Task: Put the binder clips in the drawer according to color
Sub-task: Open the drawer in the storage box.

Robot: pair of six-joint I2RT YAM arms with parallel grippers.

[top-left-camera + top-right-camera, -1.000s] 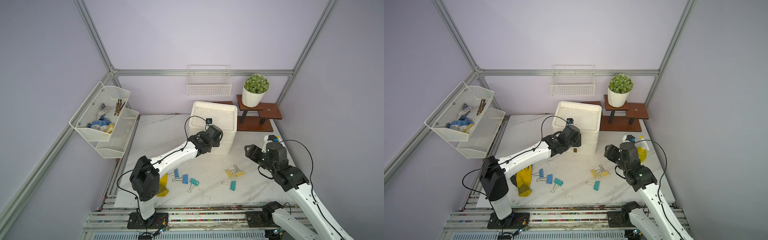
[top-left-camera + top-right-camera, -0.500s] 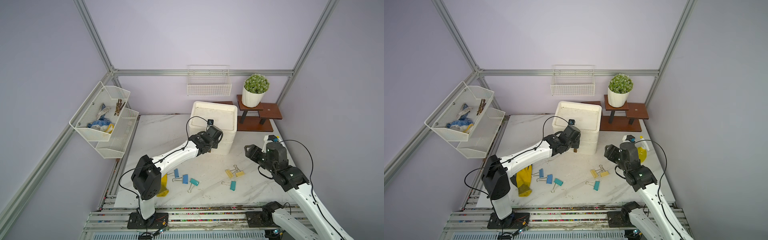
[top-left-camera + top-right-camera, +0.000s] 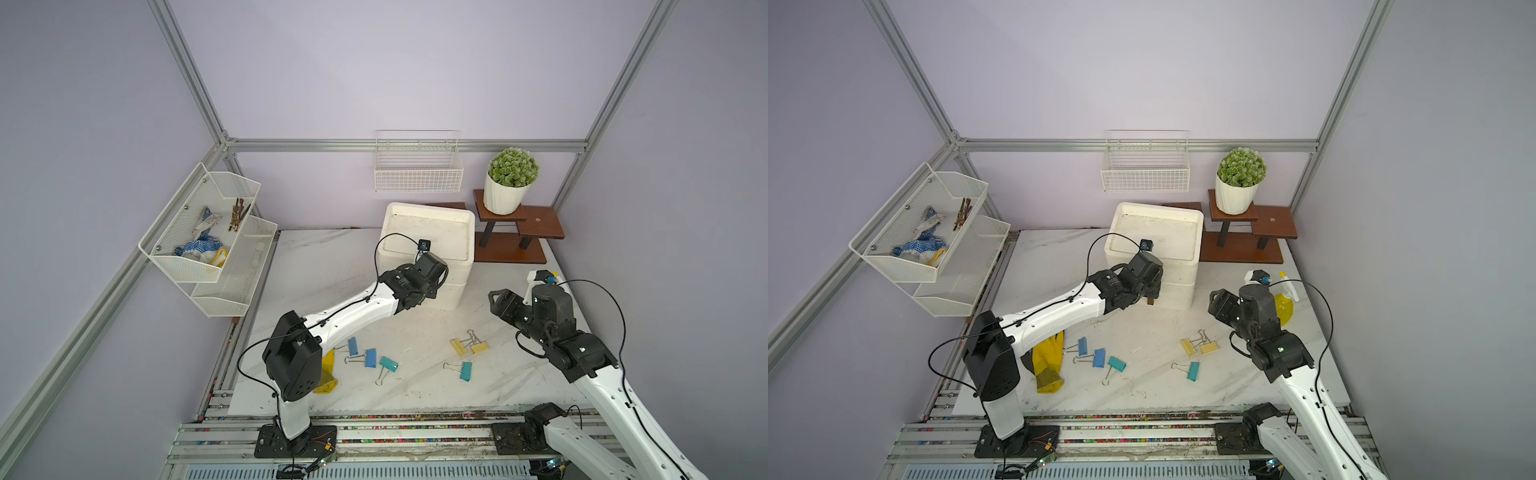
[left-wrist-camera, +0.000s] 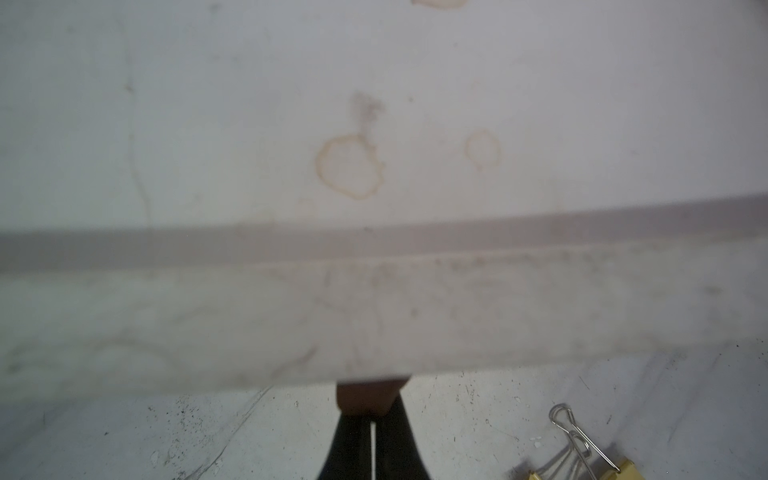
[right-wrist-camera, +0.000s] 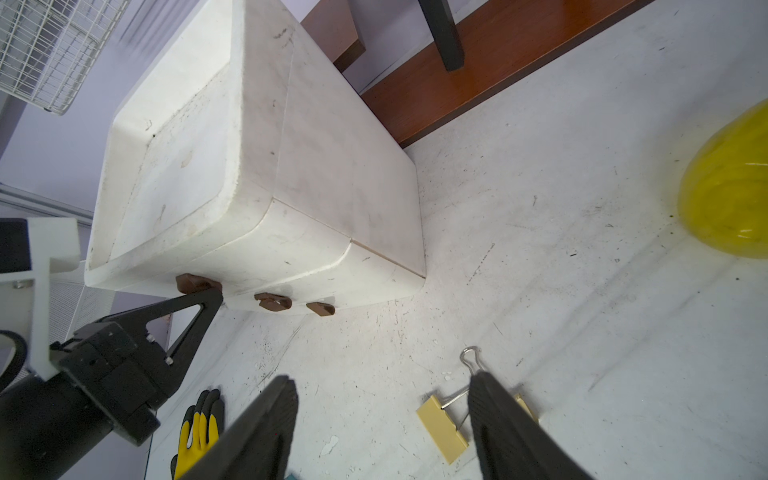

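The white drawer unit (image 3: 428,245) stands at the back of the table with three brown handles on its front. My left gripper (image 4: 372,415) is shut on a brown handle (image 4: 368,395); in the right wrist view it is the handle (image 5: 195,282) nearest the unit's top rim. All drawers look closed. Binder clips lie loose on the table: two blue (image 3: 353,345) (image 3: 370,357), two teal (image 3: 389,364) (image 3: 466,370), two yellow (image 3: 458,347) (image 3: 479,347). My right gripper (image 5: 384,380) hangs open above the yellow clips (image 5: 442,422), holding nothing.
A yellow glove (image 3: 1047,361) lies by the left arm's base. A yellow spray bottle (image 3: 1283,305) stands behind the right arm. A wooden stand (image 3: 519,245) with a potted plant (image 3: 511,183) sits right of the drawers. Mesh shelves (image 3: 208,232) hang on the left wall.
My left gripper has closed from open onto the drawer handle. The right arm and the clips have not moved.
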